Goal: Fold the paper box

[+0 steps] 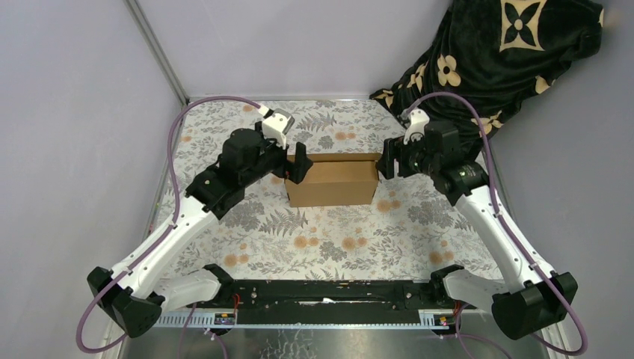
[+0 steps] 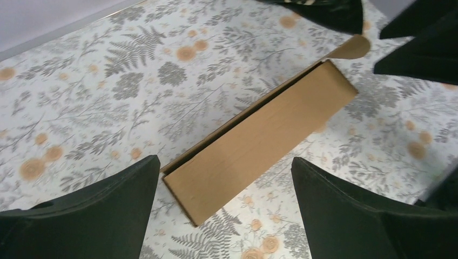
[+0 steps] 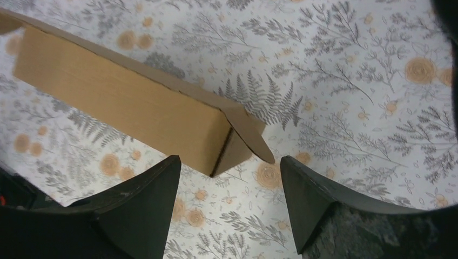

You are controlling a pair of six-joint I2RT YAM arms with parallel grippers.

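We see the paper box [image 1: 331,182] folded into a long block near the middle of the tabletop [image 1: 299,247], toward its far edge. The left gripper [image 1: 300,164] stands spread at the box's left end and hides that end from above. The right gripper [image 1: 386,161] is spread at the right end, pinching nothing. A rounded flap [image 3: 254,141] pokes out there, and we cannot see what lies behind it.
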